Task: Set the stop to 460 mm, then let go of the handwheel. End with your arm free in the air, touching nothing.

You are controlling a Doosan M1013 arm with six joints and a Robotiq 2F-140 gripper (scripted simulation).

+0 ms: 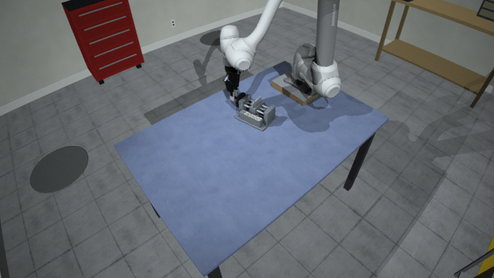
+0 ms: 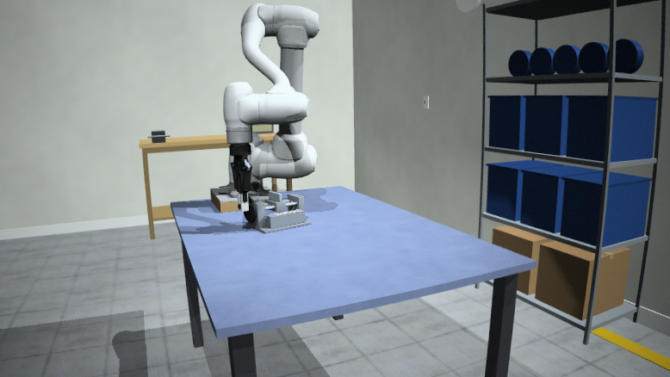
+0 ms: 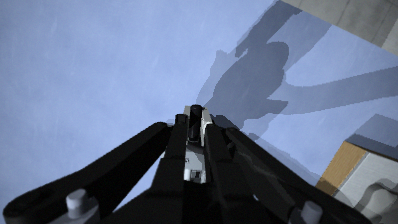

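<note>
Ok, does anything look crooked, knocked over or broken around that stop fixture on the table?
Nothing stands out. The grey stop fixture sits flat and upright on the blue table, and the tool is closed on the black handwheel at its end. No damage shows.

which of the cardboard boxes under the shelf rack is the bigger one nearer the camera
The right-hand cardboard box on the rack's bottom shelf: it stands taller and closer than the smaller box behind it to the left.
</note>
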